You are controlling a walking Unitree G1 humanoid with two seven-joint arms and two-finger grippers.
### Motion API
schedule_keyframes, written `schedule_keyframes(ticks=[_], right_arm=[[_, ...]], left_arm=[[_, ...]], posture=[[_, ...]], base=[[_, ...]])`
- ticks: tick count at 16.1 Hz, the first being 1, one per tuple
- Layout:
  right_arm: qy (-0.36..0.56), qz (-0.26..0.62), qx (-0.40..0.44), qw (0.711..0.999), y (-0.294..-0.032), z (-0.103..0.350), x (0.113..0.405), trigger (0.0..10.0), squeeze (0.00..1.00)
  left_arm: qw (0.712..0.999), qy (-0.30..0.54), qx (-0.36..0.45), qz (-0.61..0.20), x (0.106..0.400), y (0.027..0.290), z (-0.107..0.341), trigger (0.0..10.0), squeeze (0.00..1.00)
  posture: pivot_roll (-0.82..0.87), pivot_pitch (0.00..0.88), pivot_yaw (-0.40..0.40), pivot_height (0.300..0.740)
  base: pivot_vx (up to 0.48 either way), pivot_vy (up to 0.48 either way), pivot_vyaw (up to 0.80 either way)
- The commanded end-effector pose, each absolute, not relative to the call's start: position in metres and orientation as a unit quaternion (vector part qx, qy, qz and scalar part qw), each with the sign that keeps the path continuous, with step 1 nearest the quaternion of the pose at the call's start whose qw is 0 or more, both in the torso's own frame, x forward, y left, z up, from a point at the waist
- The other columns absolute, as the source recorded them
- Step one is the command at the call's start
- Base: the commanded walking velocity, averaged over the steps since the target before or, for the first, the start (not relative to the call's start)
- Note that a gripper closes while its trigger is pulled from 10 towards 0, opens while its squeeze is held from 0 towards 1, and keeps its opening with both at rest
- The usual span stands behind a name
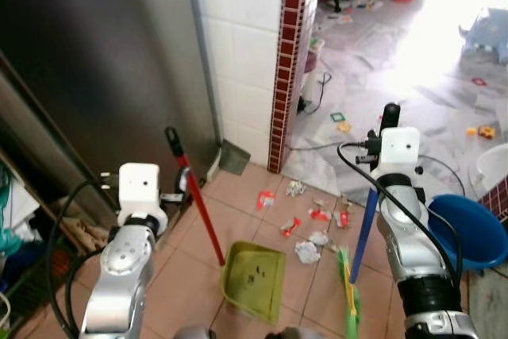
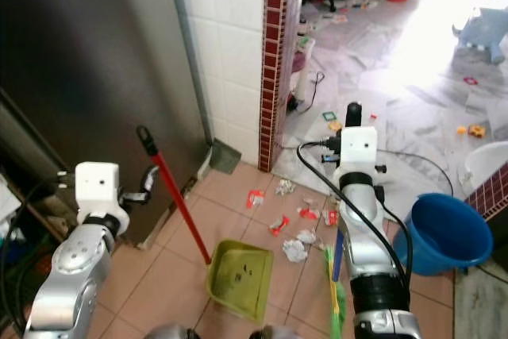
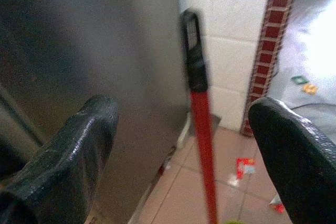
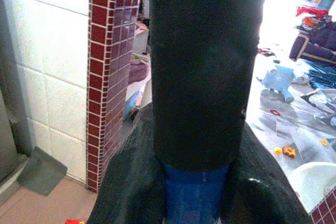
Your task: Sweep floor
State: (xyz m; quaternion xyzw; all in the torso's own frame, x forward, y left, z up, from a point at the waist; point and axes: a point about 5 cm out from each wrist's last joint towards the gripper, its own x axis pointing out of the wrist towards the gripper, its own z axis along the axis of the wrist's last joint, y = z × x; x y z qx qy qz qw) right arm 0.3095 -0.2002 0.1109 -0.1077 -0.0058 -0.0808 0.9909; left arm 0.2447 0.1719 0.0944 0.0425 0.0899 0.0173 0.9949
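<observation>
White tiled wall [image 1: 246, 53], terracotta floor [image 1: 182, 275]

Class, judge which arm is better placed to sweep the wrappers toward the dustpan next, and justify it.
Right. The right gripper is shut on the broom, whose bristles sit beside the wrappers. The left gripper's jaws are open short of the dustpan handle.
</observation>
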Motion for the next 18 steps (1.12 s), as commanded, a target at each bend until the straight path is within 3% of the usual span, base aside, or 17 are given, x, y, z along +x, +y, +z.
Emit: schedule_keyframes(ticks=[1,6,18], right_arm=[[-0.027,-0.076,-0.114,0.99,-0.201,0.121,0.31,10.0,0.0],[-0.017,-0.077,-0.121,0.99,-0.206,0.118,0.302,10.0,0.0],[-0.012,-0.07,-0.142,0.987,-0.221,0.14,0.283,10.0,0.0]], left_arm=[[0.994,0.091,0.052,0.029,0.247,0.178,0.094,10.0,0.0],[0.993,0.109,0.031,0.035,0.255,0.186,0.081,10.0,0.0],[0.994,0.075,0.064,-0.049,0.286,0.171,0.062,10.0,0.0]], posture=[[-0.09,0.0,-0.011,0.74],[-0.11,0.0,-0.024,0.74],[-0.19,0.094,-0.089,0.74]], base=[[0.0,0.0,0.0],[0.0,0.0,0.0],[0.0,0.0,0.0]])
